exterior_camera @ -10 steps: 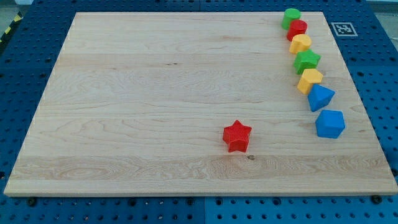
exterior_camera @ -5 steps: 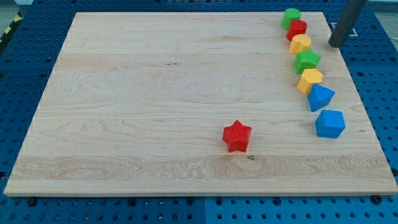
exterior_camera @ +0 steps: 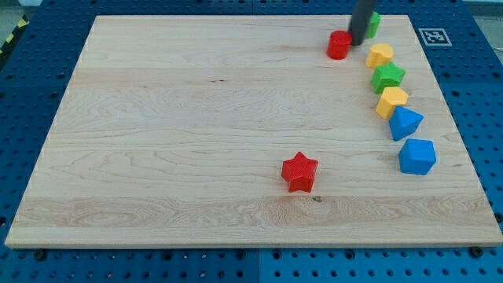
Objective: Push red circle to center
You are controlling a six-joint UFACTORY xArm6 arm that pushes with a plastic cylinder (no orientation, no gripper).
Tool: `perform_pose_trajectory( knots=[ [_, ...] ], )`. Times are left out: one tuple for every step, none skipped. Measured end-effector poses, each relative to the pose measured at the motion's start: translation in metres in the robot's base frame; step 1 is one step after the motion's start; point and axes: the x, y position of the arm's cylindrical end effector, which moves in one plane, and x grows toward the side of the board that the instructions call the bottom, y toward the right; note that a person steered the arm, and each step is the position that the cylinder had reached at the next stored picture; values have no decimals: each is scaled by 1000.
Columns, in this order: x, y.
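Observation:
The red circle [exterior_camera: 339, 45] lies on the wooden board [exterior_camera: 196, 126] near the view's top right, left of the column of blocks. My tip [exterior_camera: 355, 42] stands just right of the red circle, touching or nearly touching it. The rod partly hides the green circle [exterior_camera: 372, 23] behind it.
A column runs down the right side: a yellow block [exterior_camera: 380, 56], a green star [exterior_camera: 387, 77], a yellow block [exterior_camera: 391, 102], a blue triangle-like block [exterior_camera: 405, 123] and a blue block [exterior_camera: 416, 156]. A red star [exterior_camera: 299, 171] sits low, right of centre. A marker tag [exterior_camera: 433, 36] is at the top right corner.
My tip came in from the right and moved left across the column's top. The red circle slid left out of the column. The other blocks did not move.

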Motion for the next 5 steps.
perform_pose_trajectory(
  knots=[
    [6,-48],
    [25,-93],
    [63,-127],
    [108,-139],
    [83,-166]
  ],
)
